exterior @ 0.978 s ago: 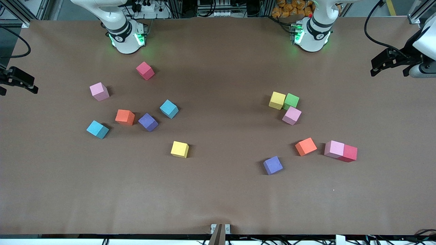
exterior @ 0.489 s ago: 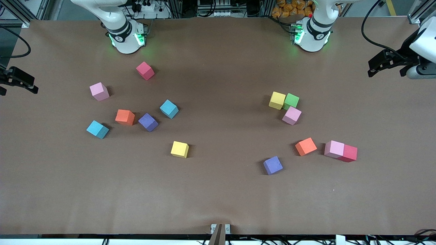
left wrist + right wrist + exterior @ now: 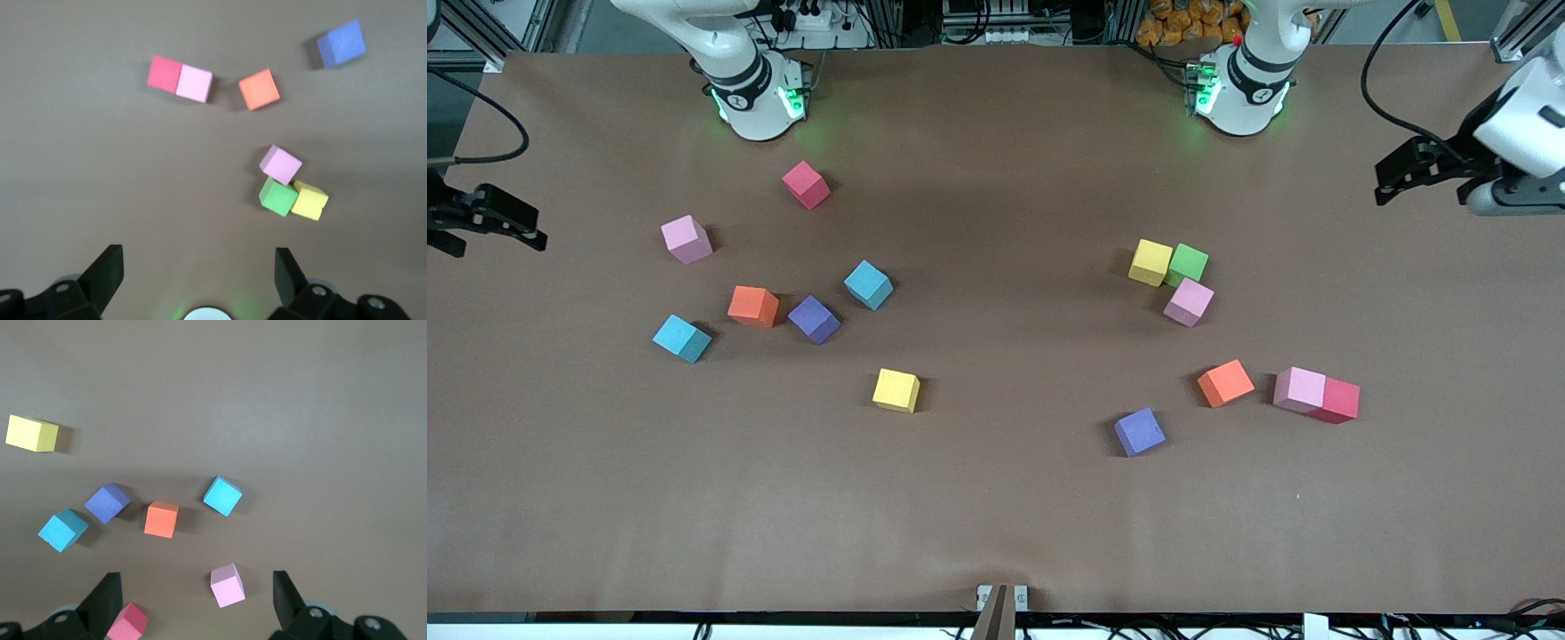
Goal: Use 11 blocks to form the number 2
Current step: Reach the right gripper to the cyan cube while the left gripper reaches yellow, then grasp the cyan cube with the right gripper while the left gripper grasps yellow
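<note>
Spanning nearly the whole front view, the brown table (image 3: 996,516) carried the blocks in two loose scatters. My left gripper (image 3: 1396,169) hung over the table's edge at my left arm's end, jaws spread and holding nothing. My right gripper (image 3: 511,227) hung over the edge at my right arm's end, jaws likewise spread and bare. One yellow block (image 3: 896,390) lay nearer the front camera than the cyan block (image 3: 868,284). A pink block (image 3: 1299,389) touched a red cube (image 3: 1336,400).

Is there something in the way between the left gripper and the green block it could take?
Nothing stands over the green block, and the left gripper, open, is over bare table at its own end. But the yellow block and pink block press against its sides, leaving little room for fingers.
</note>
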### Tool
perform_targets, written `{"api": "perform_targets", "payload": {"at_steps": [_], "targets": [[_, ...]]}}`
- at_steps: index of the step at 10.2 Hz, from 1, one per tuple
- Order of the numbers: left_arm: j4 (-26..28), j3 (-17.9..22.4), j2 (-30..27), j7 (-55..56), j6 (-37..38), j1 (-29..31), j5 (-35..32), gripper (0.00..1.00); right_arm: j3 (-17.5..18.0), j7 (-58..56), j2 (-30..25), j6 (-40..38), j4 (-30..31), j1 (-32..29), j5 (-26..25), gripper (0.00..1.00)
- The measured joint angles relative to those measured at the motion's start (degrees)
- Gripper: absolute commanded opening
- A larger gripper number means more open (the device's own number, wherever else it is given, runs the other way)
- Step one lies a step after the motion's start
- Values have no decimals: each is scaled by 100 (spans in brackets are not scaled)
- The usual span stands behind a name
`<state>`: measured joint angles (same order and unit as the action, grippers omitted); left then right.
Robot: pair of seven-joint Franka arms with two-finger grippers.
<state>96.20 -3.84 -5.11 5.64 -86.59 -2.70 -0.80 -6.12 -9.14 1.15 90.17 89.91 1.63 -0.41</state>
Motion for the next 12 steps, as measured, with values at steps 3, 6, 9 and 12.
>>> {"api": "perform_targets", "payload": {"at_steps": [3,6,9,12], "targets": [[643,-354,94,1589,-459,-240,105,100,-23,-2,338,26,13,-5,346,100],[1782,-700,119,3073,-1561,-326,545,100,2,-25,821,33,16,165,489,100],[2621,-1264,163,4766,-2433,-345,569,100,24,14,1428,739,34,926,519,100],[3350,-1456,230,6024,-3357,-319,728,100,26,537,1964,1398,-11,1609,526,100]]}}
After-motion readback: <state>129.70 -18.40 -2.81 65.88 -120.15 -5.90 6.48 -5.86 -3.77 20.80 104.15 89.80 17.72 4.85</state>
